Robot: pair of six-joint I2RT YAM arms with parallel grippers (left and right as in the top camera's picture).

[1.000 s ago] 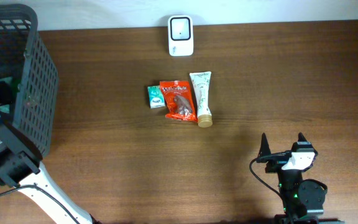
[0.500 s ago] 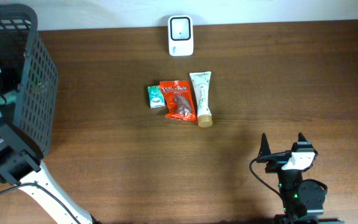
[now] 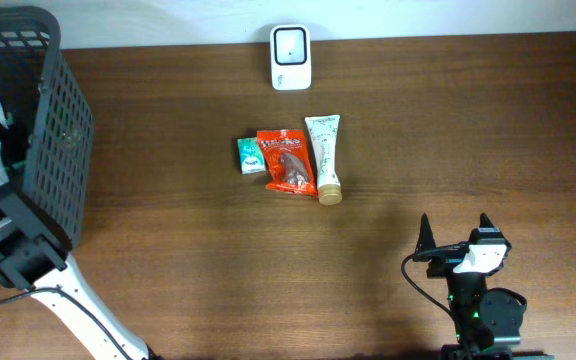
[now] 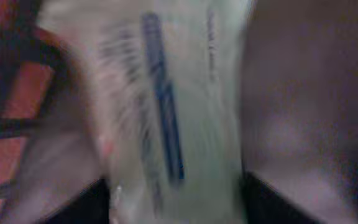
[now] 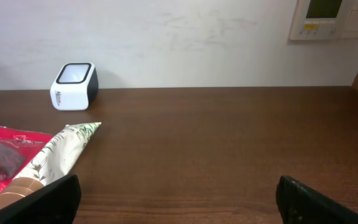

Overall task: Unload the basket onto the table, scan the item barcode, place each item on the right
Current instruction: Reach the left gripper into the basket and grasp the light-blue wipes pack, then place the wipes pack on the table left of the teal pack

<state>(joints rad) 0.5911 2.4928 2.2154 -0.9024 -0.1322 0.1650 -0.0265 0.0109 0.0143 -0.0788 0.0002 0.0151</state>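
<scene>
Seen from above, the left arm reaches into a dark mesh basket (image 3: 60, 120) at the far left edge of a brown wooden table (image 3: 188, 260). The left gripper (image 4: 176, 186) is deep inside it. Its wrist camera is badly blurred and shows a pale packet (image 4: 166, 106) with a blue stripe filling the space right in front of the gripper, between two dark finger shapes. Whether the fingers are pressing on the packet or standing clear of it cannot be told. The right gripper (image 3: 453, 232) sits low at the near right of the table, its two fingers spread wide with nothing between them. Ahead of this gripper and to its left, a cream tube (image 5: 55, 155) lies on its side, touching a red snack packet (image 5: 5, 155) further left. A small green box (image 3: 252, 156) lies just beyond the red packet. Further ahead, still to the left, a white barcode scanner (image 5: 74, 85) stands at the table's back edge, well apart from both grippers.
</scene>
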